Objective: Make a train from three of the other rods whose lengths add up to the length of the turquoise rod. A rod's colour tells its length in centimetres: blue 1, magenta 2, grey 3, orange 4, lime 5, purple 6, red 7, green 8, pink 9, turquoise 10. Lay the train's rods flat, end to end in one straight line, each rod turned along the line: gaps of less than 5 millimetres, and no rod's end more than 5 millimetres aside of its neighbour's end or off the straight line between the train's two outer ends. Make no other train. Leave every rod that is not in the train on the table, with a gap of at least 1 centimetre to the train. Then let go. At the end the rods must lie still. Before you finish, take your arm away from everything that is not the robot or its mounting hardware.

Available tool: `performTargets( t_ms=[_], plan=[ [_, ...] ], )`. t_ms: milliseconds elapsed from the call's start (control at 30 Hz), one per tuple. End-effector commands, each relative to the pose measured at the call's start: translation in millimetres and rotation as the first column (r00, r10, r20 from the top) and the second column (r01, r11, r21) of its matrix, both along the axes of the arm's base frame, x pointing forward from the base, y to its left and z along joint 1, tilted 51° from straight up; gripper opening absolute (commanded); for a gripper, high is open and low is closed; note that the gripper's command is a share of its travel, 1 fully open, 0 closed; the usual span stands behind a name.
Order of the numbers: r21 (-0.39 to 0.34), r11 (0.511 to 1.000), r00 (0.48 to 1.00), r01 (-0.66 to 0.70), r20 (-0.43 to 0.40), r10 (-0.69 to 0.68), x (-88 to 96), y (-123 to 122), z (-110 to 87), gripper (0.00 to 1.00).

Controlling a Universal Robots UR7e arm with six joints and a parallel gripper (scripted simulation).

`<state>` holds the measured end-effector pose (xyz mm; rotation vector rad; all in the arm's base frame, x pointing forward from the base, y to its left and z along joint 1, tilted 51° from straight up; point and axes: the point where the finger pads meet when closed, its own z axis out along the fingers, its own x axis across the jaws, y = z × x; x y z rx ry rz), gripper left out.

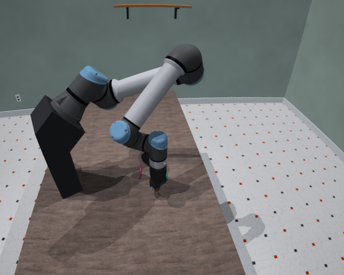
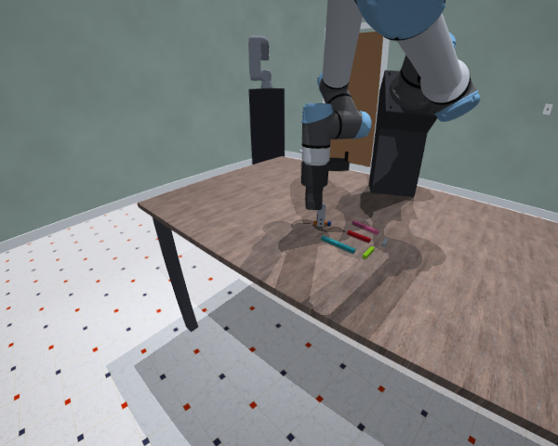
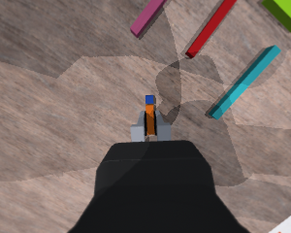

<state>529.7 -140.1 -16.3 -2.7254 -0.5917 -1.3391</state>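
While grasping orange [image 1: 157,190] [image 2: 315,223] [image 3: 150,115] flankwise with end effector [image 1: 155,188] [image 2: 320,223] [image 3: 149,117], leaving ends free, probably to butt squarely against blue [image 2: 328,223] [image 3: 149,99], low at bench [image 1: 106,236] [image 2: 461,264] [image 3: 63,146]. Likely to need lime [image 2: 368,252] [image 3: 285,14] next, matching turquoise [image 1: 167,176] [image 2: 338,243] [image 3: 244,83] by one, four, five; lying apart from orange, beyond turquoise.

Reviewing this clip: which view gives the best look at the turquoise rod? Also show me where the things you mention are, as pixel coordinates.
The wrist view: the turquoise rod [image 1: 167,176] [image 2: 338,243] [image 3: 245,83] shows there at full length, large and unobstructed. The exterior view also shows it whole, but smaller. In the top view the arm hides most of it, leaving a sliver.
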Motion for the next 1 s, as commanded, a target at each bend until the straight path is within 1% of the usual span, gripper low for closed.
performTargets(
  t_ms=[0, 667, 700, 767, 800, 867, 900, 967],
  plan=[
    [-0.001, 1.0, 1.0, 0.0, 0.001, 0.0, 0.0, -0.3, 0.3, 0.24],
    [-0.001, 1.0, 1.0, 0.0, 0.001, 0.0, 0.0, -0.3, 0.3, 0.24],
    [-0.001, 1.0, 1.0, 0.0, 0.001, 0.0, 0.0, -0.3, 0.3, 0.3],
    [-0.001, 1.0, 1.0, 0.0, 0.001, 0.0, 0.0, -0.3, 0.3, 0.3],
    [-0.001, 1.0, 1.0, 0.0, 0.001, 0.0, 0.0, -0.3, 0.3, 0.36],
    [-0.001, 1.0, 1.0, 0.0, 0.001, 0.0, 0.0, -0.3, 0.3, 0.36],
    [-0.001, 1.0, 1.0, 0.0, 0.001, 0.0, 0.0, -0.3, 0.3, 0.42],
    [-0.001, 1.0, 1.0, 0.0, 0.001, 0.0, 0.0, -0.3, 0.3, 0.42]
  ],
)
